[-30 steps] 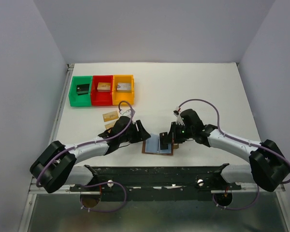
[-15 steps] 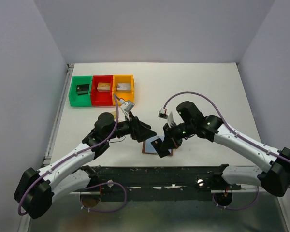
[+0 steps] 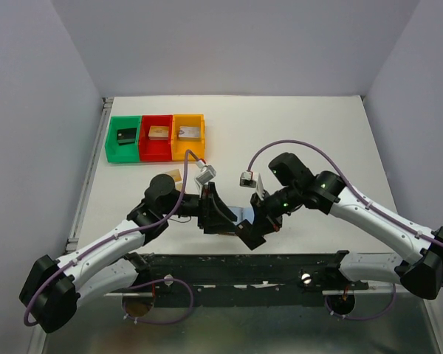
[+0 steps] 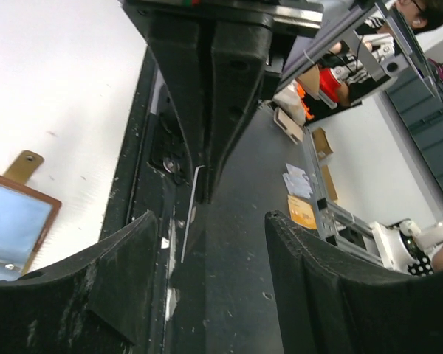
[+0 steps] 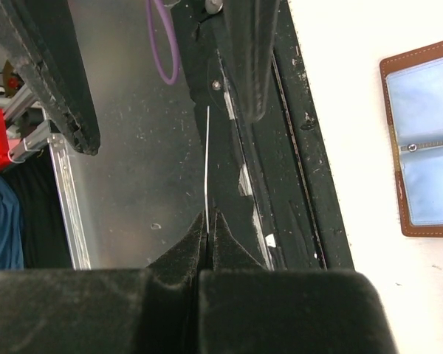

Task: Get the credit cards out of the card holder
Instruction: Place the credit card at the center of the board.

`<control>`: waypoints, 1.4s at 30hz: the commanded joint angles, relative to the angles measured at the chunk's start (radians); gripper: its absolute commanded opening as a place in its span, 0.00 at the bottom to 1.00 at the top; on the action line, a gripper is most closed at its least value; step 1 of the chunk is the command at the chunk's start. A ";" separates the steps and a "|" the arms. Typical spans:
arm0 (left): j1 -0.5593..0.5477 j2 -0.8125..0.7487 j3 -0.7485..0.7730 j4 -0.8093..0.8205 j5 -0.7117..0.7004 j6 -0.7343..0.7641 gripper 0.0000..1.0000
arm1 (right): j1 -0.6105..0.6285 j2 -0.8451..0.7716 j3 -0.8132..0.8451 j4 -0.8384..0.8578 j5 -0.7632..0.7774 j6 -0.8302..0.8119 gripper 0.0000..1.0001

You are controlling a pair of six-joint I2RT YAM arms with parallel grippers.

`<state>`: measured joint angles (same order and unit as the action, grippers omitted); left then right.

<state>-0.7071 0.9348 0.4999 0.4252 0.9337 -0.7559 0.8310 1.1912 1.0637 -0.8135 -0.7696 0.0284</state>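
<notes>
The brown card holder [image 3: 243, 214] lies open on the table near the front edge, mostly hidden by both grippers; its pale blue pockets show in the right wrist view [image 5: 428, 140] and the left wrist view [image 4: 11, 225]. My right gripper [image 5: 208, 217] is shut on a thin black credit card [image 5: 207, 158], seen edge-on, held above the front rail. In the top view the right gripper [image 3: 252, 228] faces my left gripper [image 3: 215, 214]. The left gripper [image 4: 210, 243] is open and empty, its fingers either side of the held card's edge [image 4: 190, 217]. Two tan cards lie by the left arm.
Green [image 3: 123, 138], red [image 3: 156, 136] and orange [image 3: 188, 135] bins, each with a small block, stand at the back left. The black mounting rail [image 3: 244, 262] runs along the table's near edge under the grippers.
My right gripper has lifted a card off the card holder and carried it toward the near edge. My left gripper has swung right to face it, jaws open around the card's edge.
</notes>
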 commanded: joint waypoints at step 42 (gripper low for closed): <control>0.468 0.189 -0.022 -0.111 -0.527 -0.227 0.00 | -0.029 -0.447 -0.389 0.442 0.728 0.491 0.56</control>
<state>-0.2440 1.0073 0.3969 0.2951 0.5812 -0.9348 0.8013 0.8036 0.7826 -0.5179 -0.1390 0.4110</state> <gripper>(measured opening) 0.033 0.563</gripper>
